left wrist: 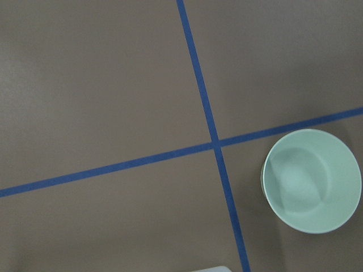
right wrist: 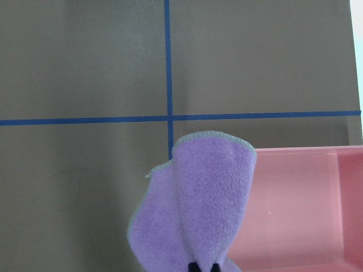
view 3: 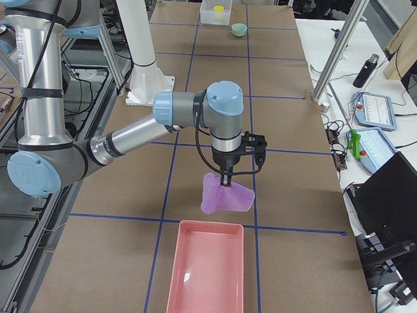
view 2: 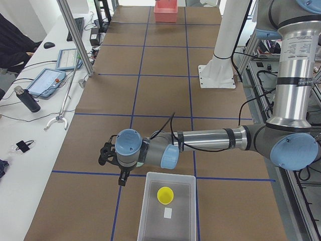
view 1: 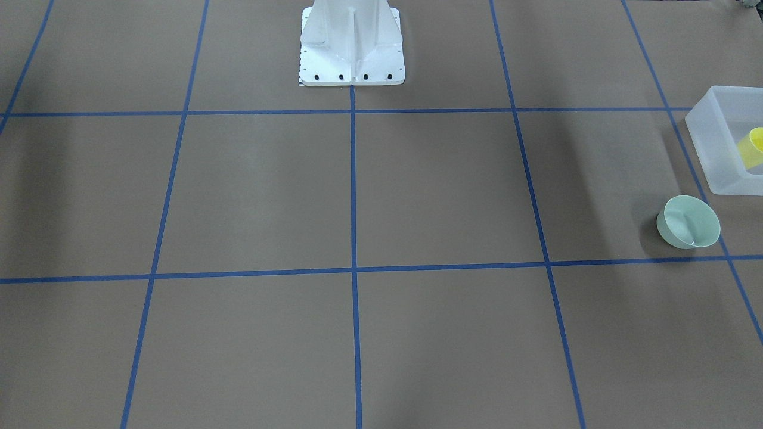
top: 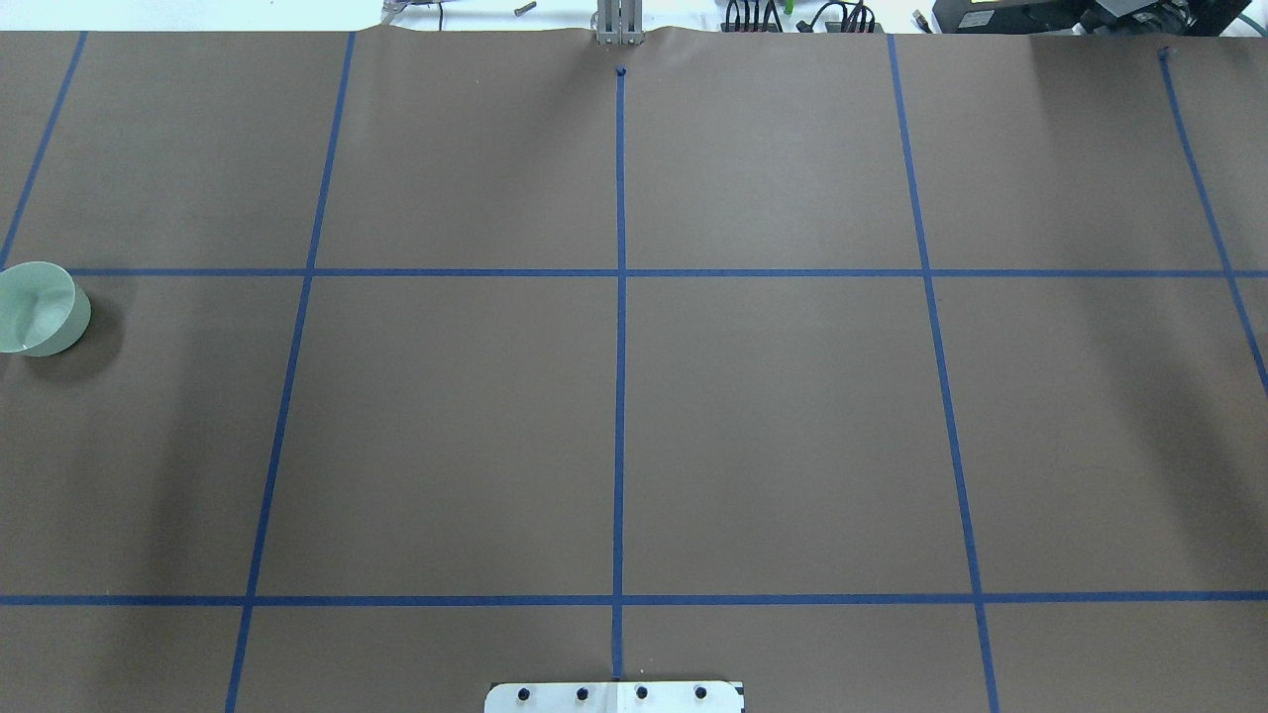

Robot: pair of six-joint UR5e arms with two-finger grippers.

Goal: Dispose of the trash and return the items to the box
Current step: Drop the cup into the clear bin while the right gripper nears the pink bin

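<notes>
The pale mint-green bowl point(view 1: 689, 221) stands upright on the brown table next to the frosted white tub point(view 1: 712, 143); it also shows in the overhead view point(top: 36, 308) and the left wrist view point(left wrist: 311, 180). The yellow cup point(view 2: 165, 195) lies inside the tub point(view 2: 150, 211). My left gripper point(view 2: 121, 182) hovers by the tub's far corner, above the bowl's area; it is open. My right gripper point(view 3: 226, 179) is shut on a purple cloth point(right wrist: 193, 209) and holds it in the air near one end of a pink tray point(view 3: 207, 267).
The white robot base point(view 1: 351, 44) stands at the table's middle back. A small white slip point(view 2: 168, 213) lies in the tub. A side bench with tablets point(view 2: 47, 80), a bottle point(view 2: 27, 99) and metal poles point(view 2: 75, 35) runs along the table's far side.
</notes>
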